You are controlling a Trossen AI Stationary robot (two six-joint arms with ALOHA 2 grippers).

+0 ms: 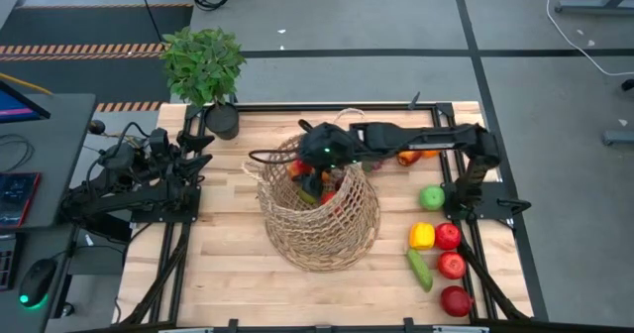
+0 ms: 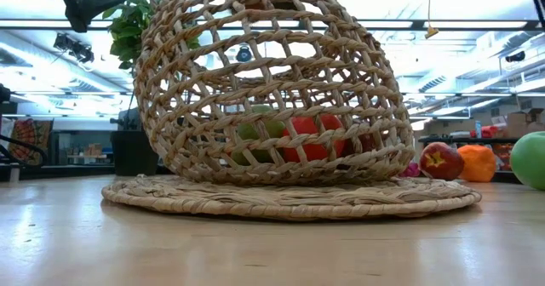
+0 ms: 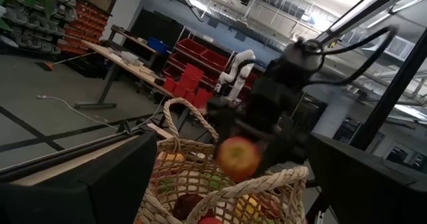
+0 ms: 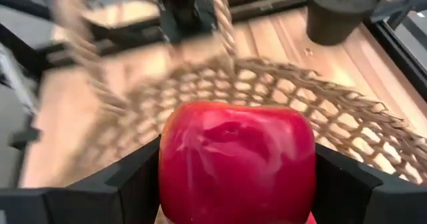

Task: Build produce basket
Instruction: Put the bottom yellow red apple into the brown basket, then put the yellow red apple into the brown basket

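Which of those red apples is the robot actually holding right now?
The red apple clamped in the right tool above the basket. Other red apples lie loose on the table at the right, touched by nothing.

A workshop floor and storage racks surround a butcher-block worktable under rows of ceiling lights.

The pale wooden table (image 1: 248,274), framed in black metal rails, stands on a grey floor (image 1: 347,16) crossed by dark seams, with orange-and-black hazard tape (image 1: 89,50) along a dark mat at one edge. A leafy potted plant (image 1: 205,67) in a black pot sits at the table's far corner. A grey desk (image 1: 40,174) beside it carries a computer mouse (image 1: 36,283). Beyond, red storage bins (image 3: 193,67) line shelving, a long workbench (image 3: 127,61) stands on the floor, and strip lights (image 2: 477,24) run across the ceiling.
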